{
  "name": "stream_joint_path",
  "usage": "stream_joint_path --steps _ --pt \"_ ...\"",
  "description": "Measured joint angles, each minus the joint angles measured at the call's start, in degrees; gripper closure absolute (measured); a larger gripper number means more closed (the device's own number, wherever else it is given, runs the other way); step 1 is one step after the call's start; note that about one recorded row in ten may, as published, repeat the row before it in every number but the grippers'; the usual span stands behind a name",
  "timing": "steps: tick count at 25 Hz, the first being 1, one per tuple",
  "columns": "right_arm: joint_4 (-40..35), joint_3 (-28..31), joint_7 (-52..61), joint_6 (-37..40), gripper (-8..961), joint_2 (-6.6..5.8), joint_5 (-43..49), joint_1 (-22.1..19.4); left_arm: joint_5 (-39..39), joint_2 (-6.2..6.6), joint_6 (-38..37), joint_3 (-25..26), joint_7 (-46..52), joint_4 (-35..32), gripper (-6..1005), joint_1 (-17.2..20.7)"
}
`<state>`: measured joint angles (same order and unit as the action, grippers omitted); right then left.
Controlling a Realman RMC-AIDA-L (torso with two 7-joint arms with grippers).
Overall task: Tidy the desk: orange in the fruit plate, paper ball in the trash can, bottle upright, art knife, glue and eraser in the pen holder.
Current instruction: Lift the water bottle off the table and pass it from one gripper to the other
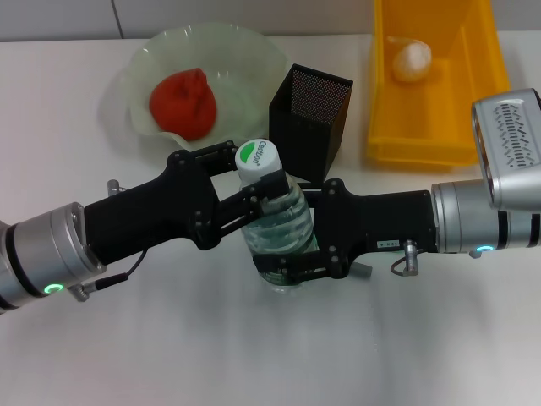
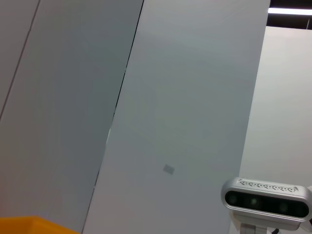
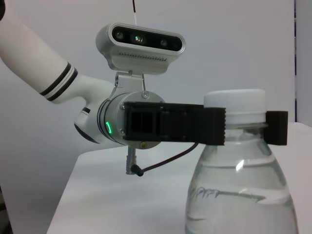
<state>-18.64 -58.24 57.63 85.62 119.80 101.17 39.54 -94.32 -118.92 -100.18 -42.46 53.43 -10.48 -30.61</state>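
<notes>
Two grippers are closed on one bottle (image 1: 277, 222), which is held upright near the middle of the table (image 1: 270, 355), its base at or near the surface. The white cap with its green mark faces up toward the head camera. The left gripper (image 1: 254, 179) is clamped at the neck, just under the cap; in the right wrist view its black fingers (image 3: 214, 126) are seen pressed against either side of the neck below the cap. The right gripper (image 1: 292, 245) is clasped lower, around the ribbed clear body, with one finger on each side of the bottle. The two arms reach in from opposite sides, so the bottle stands between them.

Just behind the bottle, the black mesh pen holder (image 1: 311, 118) is set upright; what it holds cannot be told. Behind the bottle and toward the robot's left, the pale green fruit plate (image 1: 245, 51) is seen with the orange (image 1: 183, 103) lying inside it. Behind the bottle and toward the robot's right, the yellow trash can (image 1: 473, 101) is placed, with the paper ball (image 1: 410, 61) resting in it.
</notes>
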Motion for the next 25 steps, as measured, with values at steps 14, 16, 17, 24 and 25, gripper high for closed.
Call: stream_joint_path --steps 14,16,17,24,25 --pt "0.0 0.3 -2.1 0.1 137 -0.03 -2.8 -1.1 0.1 0.11 -0.2 0.0 0.1 -0.2 547 0.2" --pt "0.0 0.3 -2.1 0.1 125 -0.07 -2.9 -1.1 0.1 0.1 -0.2 0.0 0.4 -0.3 546 0.3" --pt "0.0 0.3 -2.1 0.1 119 -0.08 -2.9 -1.1 0.1 0.1 -0.2 0.1 0.4 -0.3 545 0.3" --pt "0.0 0.2 -2.2 0.0 113 -0.1 -2.9 -1.1 0.2 0.09 -0.4 0.4 0.3 -0.3 541 0.1" --pt "0.0 0.2 -2.2 0.0 113 -0.1 -2.9 -1.1 0.2 0.09 -0.4 0.4 0.3 -0.3 541 0.1"
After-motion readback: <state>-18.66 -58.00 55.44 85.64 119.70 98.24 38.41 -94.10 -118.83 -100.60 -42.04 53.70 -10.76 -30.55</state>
